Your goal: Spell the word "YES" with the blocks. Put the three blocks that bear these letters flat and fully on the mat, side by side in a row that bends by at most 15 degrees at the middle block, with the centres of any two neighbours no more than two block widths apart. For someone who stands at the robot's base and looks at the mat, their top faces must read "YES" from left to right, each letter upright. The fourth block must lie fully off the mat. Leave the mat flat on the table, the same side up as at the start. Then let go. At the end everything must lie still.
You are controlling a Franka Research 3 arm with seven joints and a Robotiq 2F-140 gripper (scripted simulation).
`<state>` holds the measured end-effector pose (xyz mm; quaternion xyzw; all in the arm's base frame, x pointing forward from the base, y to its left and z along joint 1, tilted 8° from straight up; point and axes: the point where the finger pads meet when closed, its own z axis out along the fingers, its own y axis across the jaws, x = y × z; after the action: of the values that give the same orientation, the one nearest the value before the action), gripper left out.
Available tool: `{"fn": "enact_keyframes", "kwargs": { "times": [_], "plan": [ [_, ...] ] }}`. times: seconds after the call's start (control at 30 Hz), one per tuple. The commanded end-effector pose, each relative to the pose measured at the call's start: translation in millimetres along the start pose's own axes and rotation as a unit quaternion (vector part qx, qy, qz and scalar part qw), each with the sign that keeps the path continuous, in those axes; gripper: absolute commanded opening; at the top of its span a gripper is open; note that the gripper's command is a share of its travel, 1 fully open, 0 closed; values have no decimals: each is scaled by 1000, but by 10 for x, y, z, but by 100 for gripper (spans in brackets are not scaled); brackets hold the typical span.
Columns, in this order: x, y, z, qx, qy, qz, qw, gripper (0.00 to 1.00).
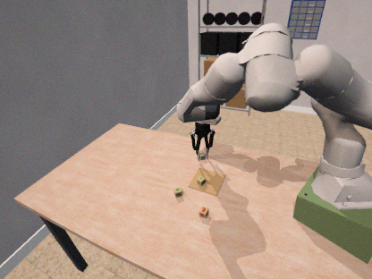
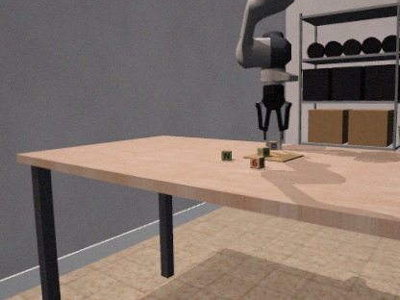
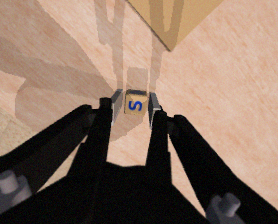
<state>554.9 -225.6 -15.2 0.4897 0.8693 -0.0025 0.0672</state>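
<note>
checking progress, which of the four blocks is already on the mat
The green-lettered block, alone on the mat. The S block sits between the jaws off it; the other two lie on bare table.
</note>
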Motion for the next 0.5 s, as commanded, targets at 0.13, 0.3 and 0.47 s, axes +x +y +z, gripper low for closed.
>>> {"fn": "enact_keyframes", "kwargs": {
  "times": [0.13,0.3,0.47],
  "plan": [
    [-6,7,3,-1,-1,-1,1000,28],
    [-6,7,3,-1,-1,-1,1000,16],
    [-6,7,3,-1,-1,-1,1000,16]
  ]
}}
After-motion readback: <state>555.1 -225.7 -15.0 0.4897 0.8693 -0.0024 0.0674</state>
